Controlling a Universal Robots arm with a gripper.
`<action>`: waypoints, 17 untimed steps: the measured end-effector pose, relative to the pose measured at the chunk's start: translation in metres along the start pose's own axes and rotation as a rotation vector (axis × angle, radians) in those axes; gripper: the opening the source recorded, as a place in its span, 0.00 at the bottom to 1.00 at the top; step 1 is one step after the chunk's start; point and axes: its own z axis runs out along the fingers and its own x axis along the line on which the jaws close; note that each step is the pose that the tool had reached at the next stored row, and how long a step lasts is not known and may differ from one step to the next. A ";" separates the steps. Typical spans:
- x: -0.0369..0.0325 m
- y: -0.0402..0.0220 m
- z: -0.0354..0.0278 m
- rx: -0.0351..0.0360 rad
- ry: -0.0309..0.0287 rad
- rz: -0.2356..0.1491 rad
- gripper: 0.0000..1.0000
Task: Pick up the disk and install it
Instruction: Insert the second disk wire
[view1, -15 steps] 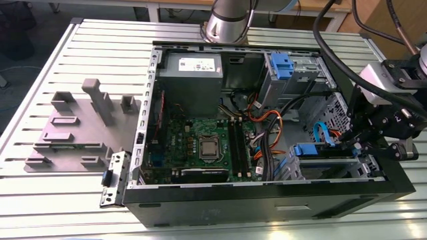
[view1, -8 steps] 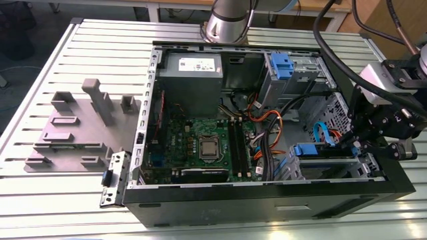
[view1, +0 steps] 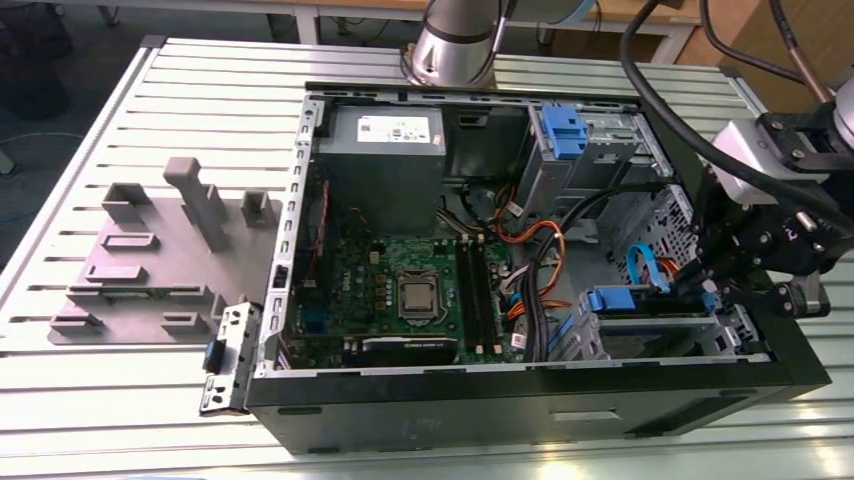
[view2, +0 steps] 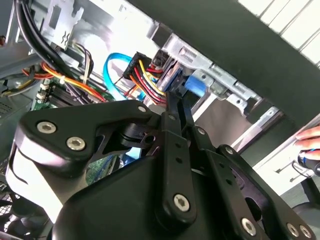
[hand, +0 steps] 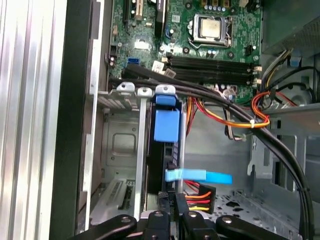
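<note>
Matte black gripper (hand: 171, 197) of bolted links, drawn shut, slim tips at the cabled end of the disk (hand: 162, 150). Stands on edge in the stamped grey steel drive cage (hand: 117, 145): dark narrow slab, glossy blue plastic carrier tab at the far end. Flat blue ribbon cable (hand: 205, 176) just beside.

Black gripper (view2: 175, 102) foremost, blue-tabbed disk (view2: 194, 86) just beyond in grey drive cage (view2: 227, 85), red-yellow wires (view2: 145, 76), blue cable (view2: 111, 70) beside.

Disk (hand: 166, 125) frame blue; motherboard (view1: 400, 280) green; end effector (view2: 176, 105) black.
</note>
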 end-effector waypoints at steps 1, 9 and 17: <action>0.0000 0.0006 0.0004 0.0001 -0.0002 0.000 0.16; -0.0001 0.0004 0.0048 0.0001 0.0005 0.000 0.16; -0.0006 0.0004 0.0042 0.0001 -0.0006 0.001 0.16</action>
